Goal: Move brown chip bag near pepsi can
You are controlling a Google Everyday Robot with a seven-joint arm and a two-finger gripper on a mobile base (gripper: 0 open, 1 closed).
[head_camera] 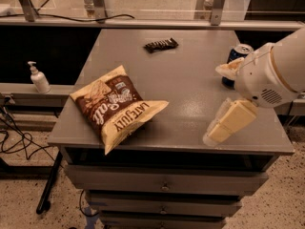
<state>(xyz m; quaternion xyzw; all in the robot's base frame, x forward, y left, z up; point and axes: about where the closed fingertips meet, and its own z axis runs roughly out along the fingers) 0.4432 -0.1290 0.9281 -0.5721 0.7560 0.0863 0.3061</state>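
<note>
1. The grey counter (190, 94) is carrying the chip bag, the can and the candy bar.
2. The white arm (279, 70) is reaching in from the right edge.
3. The brown chip bag (114, 106) is lying flat near the front-left corner, well apart from the can.
4. The hand (228, 124) is hanging over the counter's front-right part, just in front of the can; it is apart.
5. The pepsi can (237, 55) is standing upright at the right, partly hidden behind the arm.
6. The dark candy bar (161, 44) is lying near the far edge.
</note>
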